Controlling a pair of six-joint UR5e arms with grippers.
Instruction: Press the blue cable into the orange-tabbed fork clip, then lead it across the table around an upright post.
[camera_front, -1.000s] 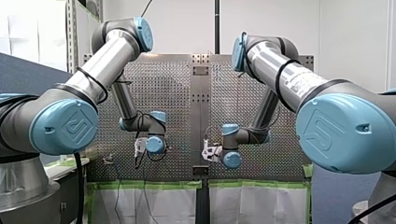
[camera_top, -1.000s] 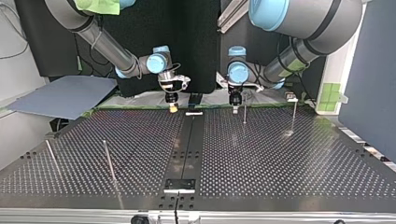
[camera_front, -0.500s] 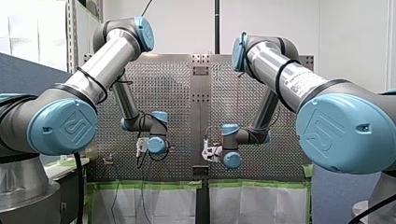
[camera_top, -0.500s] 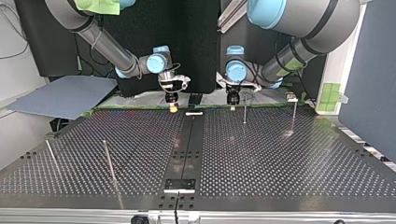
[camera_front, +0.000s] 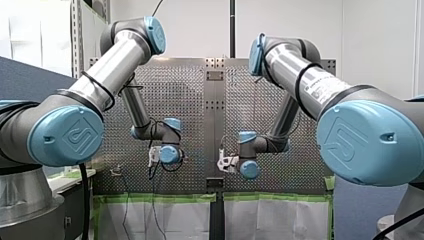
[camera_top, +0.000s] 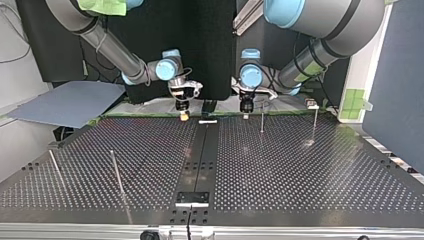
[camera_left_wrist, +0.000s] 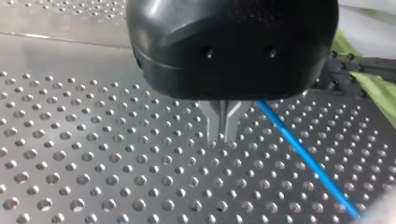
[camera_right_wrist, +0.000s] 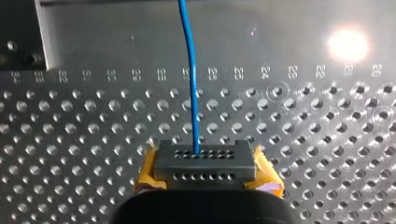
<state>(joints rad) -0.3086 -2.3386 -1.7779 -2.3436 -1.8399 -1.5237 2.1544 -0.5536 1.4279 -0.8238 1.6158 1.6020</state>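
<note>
**Right gripper pinches the blue cable beside the centre strip; left gripper closed beside it**

Both grippers hang low over the perforated table (camera_top: 300, 175), at the arms' end of its dark centre strip (camera_top: 200, 160). In the top view the right gripper (camera_top: 184, 116) sits just to the left of that strip, with its yellow tips close to the surface. The left gripper (camera_left_wrist: 222, 137) sits just to the strip's right.

Look at the right wrist view: the fingers there are clamped on a dark block with the blue cable (camera_right_wrist: 189, 70) in it. The cable comes out from between the yellow pads and runs straight ahead over the holes.

In the left wrist view the metal fingers are pressed tight together, metal to metal. The cable passes beside them, coming from under the black body and crossing the holes at a slant, apart from the fingertips. You cannot tell from here whether those tips touch the table.

Four upright posts (camera_top: 262, 119) stand on the table. Two are right of the strip, the nearer one just beside the left gripper. Two are well to the strip's left, toward the camera's end.
</note>
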